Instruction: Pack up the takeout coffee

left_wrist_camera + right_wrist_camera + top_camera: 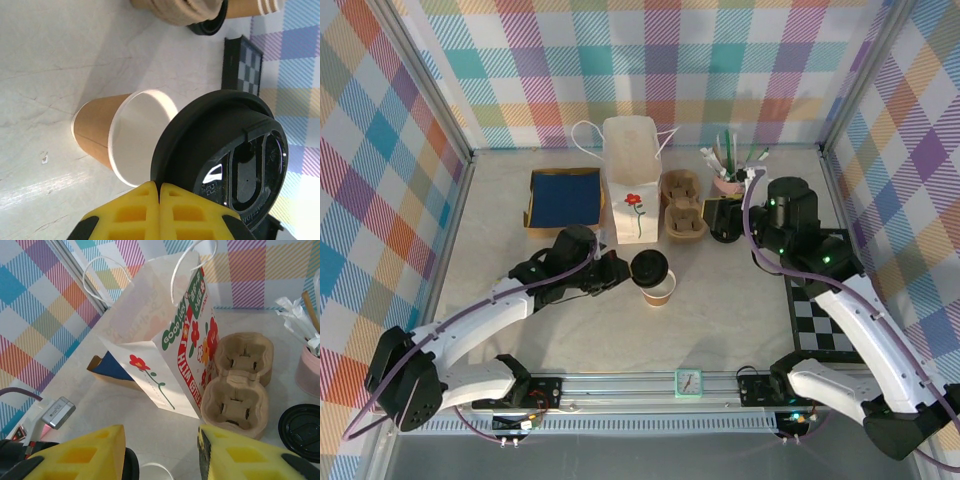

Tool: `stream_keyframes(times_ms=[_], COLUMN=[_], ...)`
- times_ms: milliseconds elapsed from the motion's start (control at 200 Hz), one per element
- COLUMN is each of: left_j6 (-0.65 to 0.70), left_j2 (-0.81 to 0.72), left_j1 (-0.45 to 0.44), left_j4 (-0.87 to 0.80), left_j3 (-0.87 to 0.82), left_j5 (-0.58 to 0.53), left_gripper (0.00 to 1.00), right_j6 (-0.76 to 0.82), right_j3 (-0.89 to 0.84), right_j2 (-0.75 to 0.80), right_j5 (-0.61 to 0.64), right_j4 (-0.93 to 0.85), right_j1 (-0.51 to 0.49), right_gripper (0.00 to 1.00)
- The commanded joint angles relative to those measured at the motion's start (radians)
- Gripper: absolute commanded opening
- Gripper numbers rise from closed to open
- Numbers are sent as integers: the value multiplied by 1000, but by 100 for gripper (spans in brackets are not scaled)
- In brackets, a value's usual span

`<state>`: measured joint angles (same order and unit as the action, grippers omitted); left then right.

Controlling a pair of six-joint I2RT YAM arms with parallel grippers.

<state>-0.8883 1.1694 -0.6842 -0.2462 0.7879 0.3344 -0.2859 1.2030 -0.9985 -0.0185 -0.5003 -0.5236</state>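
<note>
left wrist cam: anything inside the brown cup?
The brown cup shows a white inner wall, with no contents visible there. The black lid, pinched by the left gripper, covers part of the mouth, so the bottom is hidden.

The white flowered paper bag (pixel 150 325) is showing print on its side panel in the right wrist view. White letters are reading "GOOD" on a green banner. White letters on a red banner are reading "ED WITH" along the lower edge, their start hidden. The black lid (pixel 215 140) is carrying small moulded marks, too tiny to read.
</note>
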Motion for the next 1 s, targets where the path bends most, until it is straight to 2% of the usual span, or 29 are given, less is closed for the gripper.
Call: stream_keyframes(times_ms=[0, 355, 995], left_j6=[30, 51, 75], left_j2=[24, 104, 154], left_j1=[-24, -67, -71], left_j4=[-79, -99, -113], left_j3=[20, 60, 108], left_j5=[-40, -79, -103], left_gripper=[4, 3, 3], right_j6=[3, -3, -1], right_j3=[-12, -42, -72], right_j2=[4, 15, 41], right_j5=[-3, -11, -8], right_j4=[1, 25, 56], right_j1=[4, 3, 4], right_gripper=[43, 42, 42])
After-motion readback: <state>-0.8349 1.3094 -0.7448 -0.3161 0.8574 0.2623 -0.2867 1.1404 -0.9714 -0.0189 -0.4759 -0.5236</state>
